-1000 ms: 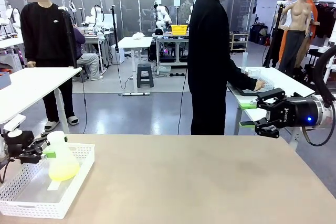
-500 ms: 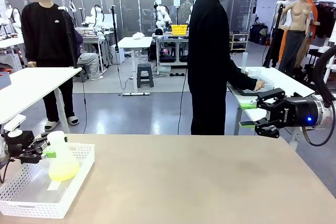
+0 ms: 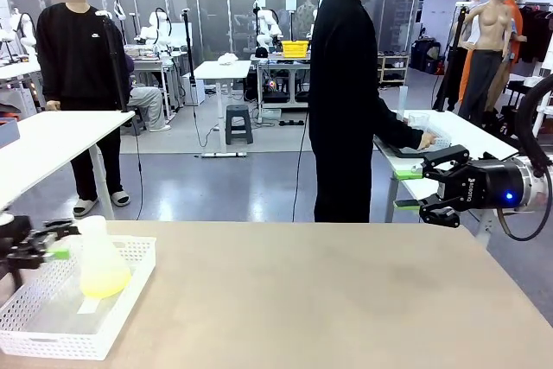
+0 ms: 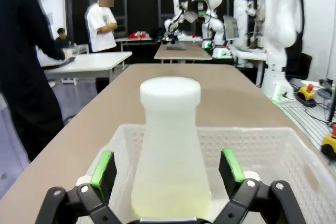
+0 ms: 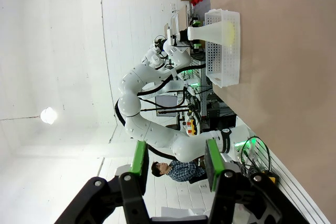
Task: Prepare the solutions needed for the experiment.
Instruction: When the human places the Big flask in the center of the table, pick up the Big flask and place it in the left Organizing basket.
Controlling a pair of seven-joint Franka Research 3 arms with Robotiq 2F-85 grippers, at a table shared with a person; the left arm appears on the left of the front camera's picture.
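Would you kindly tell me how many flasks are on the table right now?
1. A frosted flask stands upright in the white basket at the table's left end, with a shallow yellow-green liquid at its bottom. Anything low behind the basket wall could be hidden.

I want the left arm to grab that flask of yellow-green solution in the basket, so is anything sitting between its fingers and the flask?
Nothing visible. In the left wrist view the left gripper is open, its green pads on either side of the flask, which stands upright in the white basket with the solution at its bottom. Clear gaps show on both sides.
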